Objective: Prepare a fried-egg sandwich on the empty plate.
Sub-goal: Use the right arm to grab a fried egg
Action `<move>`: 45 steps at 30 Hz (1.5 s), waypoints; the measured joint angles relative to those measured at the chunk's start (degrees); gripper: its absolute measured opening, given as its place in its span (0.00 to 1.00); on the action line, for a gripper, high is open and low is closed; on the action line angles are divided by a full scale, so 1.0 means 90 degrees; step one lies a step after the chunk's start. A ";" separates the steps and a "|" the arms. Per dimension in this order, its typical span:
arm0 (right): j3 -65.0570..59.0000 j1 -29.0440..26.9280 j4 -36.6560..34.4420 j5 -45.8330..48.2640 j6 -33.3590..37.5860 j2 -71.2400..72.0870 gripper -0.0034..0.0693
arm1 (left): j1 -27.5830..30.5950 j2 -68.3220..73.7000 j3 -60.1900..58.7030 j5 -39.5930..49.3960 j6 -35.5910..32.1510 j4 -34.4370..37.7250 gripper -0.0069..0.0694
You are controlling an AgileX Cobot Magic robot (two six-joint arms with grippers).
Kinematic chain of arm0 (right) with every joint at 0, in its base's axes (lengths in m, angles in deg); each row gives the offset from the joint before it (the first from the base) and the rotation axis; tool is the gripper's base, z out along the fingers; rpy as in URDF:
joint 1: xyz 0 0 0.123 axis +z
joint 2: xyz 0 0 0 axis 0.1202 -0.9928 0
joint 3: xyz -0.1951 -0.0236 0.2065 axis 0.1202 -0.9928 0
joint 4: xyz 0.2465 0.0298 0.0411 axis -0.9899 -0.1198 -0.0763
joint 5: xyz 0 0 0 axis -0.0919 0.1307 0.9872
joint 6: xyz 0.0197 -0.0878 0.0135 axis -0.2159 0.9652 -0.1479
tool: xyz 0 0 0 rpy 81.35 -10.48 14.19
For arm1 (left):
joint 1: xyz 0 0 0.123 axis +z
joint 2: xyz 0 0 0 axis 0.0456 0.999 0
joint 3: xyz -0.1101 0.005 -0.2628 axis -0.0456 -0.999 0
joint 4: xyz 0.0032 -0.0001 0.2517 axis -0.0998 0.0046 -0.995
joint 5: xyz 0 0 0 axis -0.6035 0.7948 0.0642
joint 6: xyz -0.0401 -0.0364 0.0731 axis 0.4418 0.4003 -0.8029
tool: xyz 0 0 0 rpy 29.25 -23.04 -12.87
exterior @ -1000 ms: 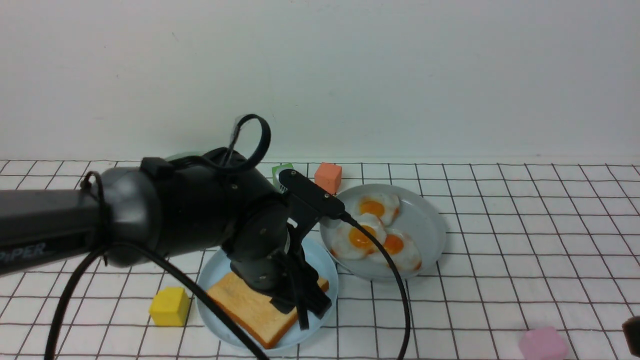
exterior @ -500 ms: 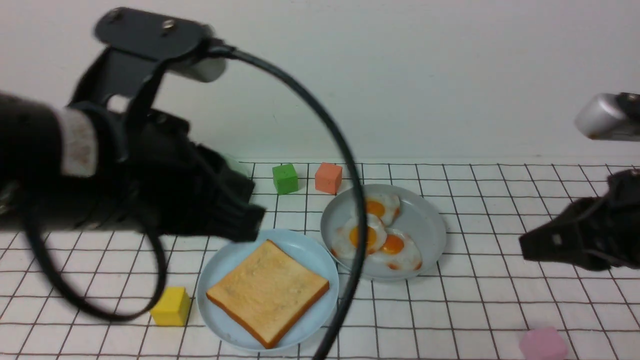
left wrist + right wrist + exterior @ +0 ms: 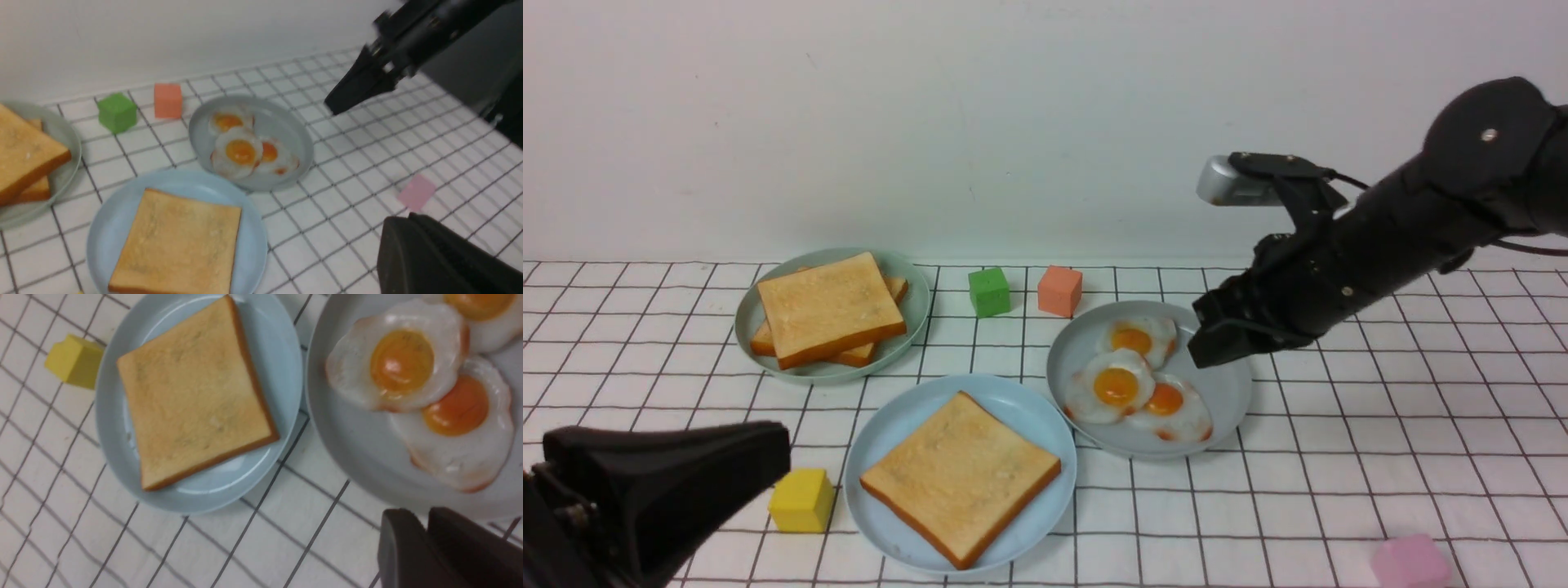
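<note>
The left end effector [image 3: 772, 449] has pulled back from above the light-blue plate [image 3: 882, 437] to the near-left corner of the desk [image 3: 1380, 457]. It shows as one dark mass, with its fingers shut. Its retreat uncovers the pale green plate [image 3: 913, 314] at far left, which holds stacked toast. The light-blue plate sits near centre as before, carrying a single toast slice [image 3: 960, 478]. The right end effector [image 3: 1205, 347] has swung in from the right edge and now hangs over the far-right rim of the grey plate [image 3: 1229, 384]. Its fingers are slightly open on nothing, just beside the three fried eggs [image 3: 1117, 385].
</note>
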 joint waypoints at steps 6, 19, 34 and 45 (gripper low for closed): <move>0.1137 0.0000 0.0054 -0.0069 -0.0247 -0.1337 0.46 | 0.0000 -0.0040 -0.0026 -0.0613 0.0005 0.0022 0.07; 0.2426 0.0129 0.0038 -0.0210 -0.0260 -0.2814 0.61 | 0.0000 -0.0040 -0.0028 -0.0649 0.0005 0.0089 0.07; 0.2470 0.0129 -0.0074 -0.0571 -0.0266 -0.2992 0.61 | 0.0000 -0.0040 -0.0028 -0.0649 0.0007 0.0089 0.07; 0.2470 0.0134 -0.0192 -0.0214 -0.0266 -0.2999 0.58 | 0.0000 -0.0040 -0.0028 -0.0530 0.0019 0.0089 0.07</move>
